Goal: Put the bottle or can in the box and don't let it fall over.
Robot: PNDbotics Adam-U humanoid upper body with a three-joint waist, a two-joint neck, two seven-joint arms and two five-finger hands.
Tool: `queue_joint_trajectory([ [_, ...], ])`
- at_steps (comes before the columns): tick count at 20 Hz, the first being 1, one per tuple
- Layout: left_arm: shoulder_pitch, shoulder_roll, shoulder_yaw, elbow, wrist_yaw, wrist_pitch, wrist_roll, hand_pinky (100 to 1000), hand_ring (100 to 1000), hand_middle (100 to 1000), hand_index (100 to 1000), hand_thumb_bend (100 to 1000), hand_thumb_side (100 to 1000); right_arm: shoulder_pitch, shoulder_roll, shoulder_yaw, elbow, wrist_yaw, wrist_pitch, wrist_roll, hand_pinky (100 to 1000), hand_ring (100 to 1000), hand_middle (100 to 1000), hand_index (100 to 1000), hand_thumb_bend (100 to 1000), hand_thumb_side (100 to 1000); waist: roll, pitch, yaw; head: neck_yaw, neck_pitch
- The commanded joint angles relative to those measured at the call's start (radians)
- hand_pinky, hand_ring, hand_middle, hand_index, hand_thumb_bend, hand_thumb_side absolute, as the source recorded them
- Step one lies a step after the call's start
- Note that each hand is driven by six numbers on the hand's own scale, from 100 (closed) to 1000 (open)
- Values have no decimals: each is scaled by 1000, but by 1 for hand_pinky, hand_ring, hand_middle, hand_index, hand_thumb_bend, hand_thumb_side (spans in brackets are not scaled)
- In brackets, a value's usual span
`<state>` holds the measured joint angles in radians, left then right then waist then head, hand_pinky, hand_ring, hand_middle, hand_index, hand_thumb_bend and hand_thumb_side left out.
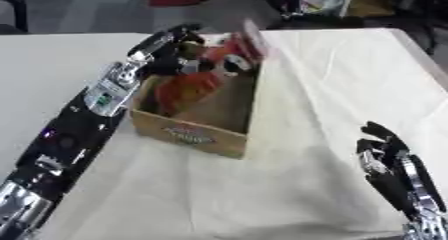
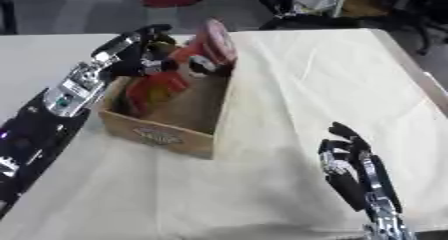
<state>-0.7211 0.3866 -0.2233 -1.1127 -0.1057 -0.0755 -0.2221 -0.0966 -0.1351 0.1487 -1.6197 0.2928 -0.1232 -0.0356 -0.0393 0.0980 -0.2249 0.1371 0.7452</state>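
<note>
Right robot hand (image 1: 389, 156) just sits idle near the bench's (image 1: 332, 84) front right corner, fingers relaxed and up. Further back, the left robot hand (image 1: 171, 51) reaches into the cardboard box (image 1: 197, 136), fingers opened, letting go of a red can (image 1: 185, 86) inside it.

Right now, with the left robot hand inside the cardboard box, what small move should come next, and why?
Probably draw the opened hand back, away from the can. The left robot hand is letting go of a red and white can over the far end of the open brown cardboard box. Whether its base rests on the floor is hidden, so brushing it now might tip it. The right robot hand rests idle.
</note>
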Motion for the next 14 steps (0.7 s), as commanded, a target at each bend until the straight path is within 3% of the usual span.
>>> queue_joint_trajectory([
  [1,33,30,44,-112,30,5,71,1000,1000,962,990,941,656,-11,-7,-8,-18,-9,0,-4,699,778,836,917,100,619,0,-15,7,-11,-5],
  [3,108,46,82,-232,104,14,119,1000,1000,939,977,865,604,-8,-10,-14,-18,-8,2,-9,699,778,836,917,100,621,3,-17,21,-17,-5],
  [8,328,60,201,-523,254,4,209,1000,994,879,949,768,571,2,-18,-24,-17,-3,4,-19,699,778,836,918,100,624,13,-21,62,-32,3],
  [14,572,-16,354,-661,138,6,317,1000,986,858,926,734,554,17,-26,-37,-16,-2,7,-36,698,777,836,918,100,628,19,-26,103,-35,16],
])
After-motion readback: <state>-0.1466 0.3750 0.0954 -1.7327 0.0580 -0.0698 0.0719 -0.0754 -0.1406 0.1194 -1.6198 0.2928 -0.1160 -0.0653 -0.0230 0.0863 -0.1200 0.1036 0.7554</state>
